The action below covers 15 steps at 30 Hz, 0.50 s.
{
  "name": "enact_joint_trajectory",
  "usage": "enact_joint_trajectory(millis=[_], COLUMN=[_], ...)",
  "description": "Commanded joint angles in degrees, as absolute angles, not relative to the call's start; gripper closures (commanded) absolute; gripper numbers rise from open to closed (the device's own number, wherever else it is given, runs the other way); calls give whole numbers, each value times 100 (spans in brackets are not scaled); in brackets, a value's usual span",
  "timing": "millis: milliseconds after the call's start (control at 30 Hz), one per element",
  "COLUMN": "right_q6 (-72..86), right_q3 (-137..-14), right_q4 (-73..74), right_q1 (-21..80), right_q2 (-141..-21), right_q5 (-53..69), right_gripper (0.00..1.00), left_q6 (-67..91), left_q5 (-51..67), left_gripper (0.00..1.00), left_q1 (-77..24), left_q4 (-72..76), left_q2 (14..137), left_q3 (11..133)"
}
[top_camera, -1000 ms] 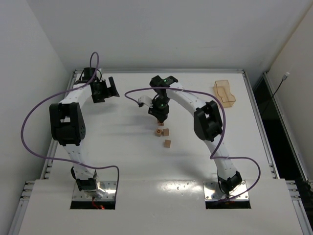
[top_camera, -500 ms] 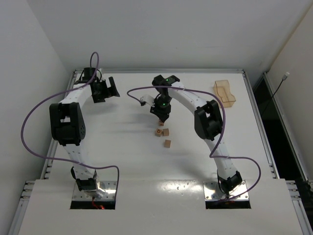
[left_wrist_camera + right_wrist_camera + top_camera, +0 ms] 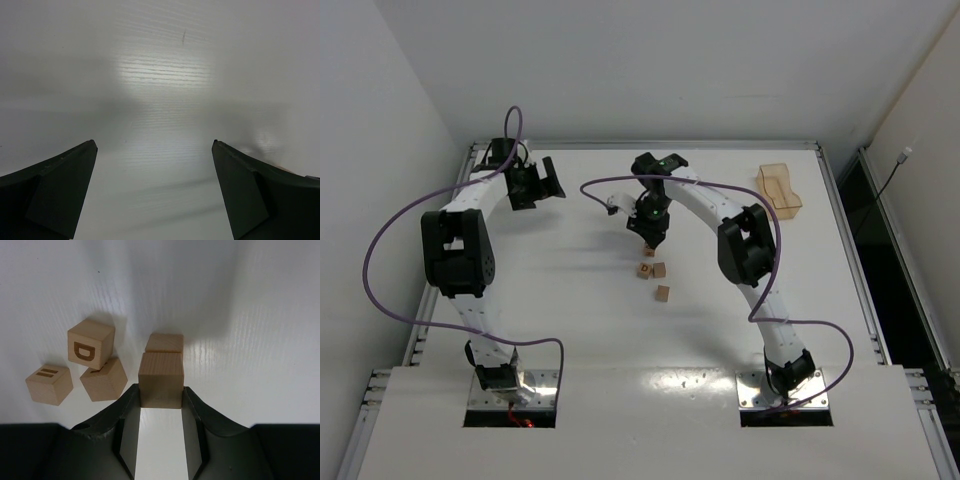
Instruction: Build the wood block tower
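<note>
Walls: plain white walls [image 3: 640, 60] on three sides;
Table: white table [image 3: 570, 320]; metal rail [image 3: 650, 145] along its far edge;
Right side: dark gap [image 3: 885, 250] beside the table; black cable [image 3: 894, 172] hanging there;
Light: soft glare [image 3: 160, 72] on the table

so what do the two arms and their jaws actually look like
Both the left arm and right arm have white links joined by chunky black joint housings. A purple cable loops loosely along each. The right arm shows small green lights near its wrist. The jaws are matte black, flat-faced and wedge-shaped.
</note>
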<state>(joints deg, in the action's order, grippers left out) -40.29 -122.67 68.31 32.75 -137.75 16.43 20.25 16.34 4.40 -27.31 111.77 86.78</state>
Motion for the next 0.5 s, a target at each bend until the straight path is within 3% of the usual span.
enact_joint_trajectory(millis=[0, 300, 367, 467], right_q6=[-3964, -3911, -3911, -3850], right_q3=[-12375, -12375, -12375, -12322], right_q4=[6697, 6645, 6645, 6645], right_q1=[3261, 3313, 3313, 3313], right_q2=[-13878, -13878, -13878, -13878], right_q5=[1626, 1504, 1503, 1450], right_gripper=[88, 87, 84, 71], left_q6=[2118, 2118, 2118, 2118], left_q5=[1723, 1723, 1723, 1723], left_gripper=[1, 1, 1, 1], left_q1=[483, 483, 483, 483], left_q4=[-2593, -2593, -2593, -2593], left_q2=[11206, 11259, 11259, 11259], left_q3=[8719, 8719, 8719, 8719])
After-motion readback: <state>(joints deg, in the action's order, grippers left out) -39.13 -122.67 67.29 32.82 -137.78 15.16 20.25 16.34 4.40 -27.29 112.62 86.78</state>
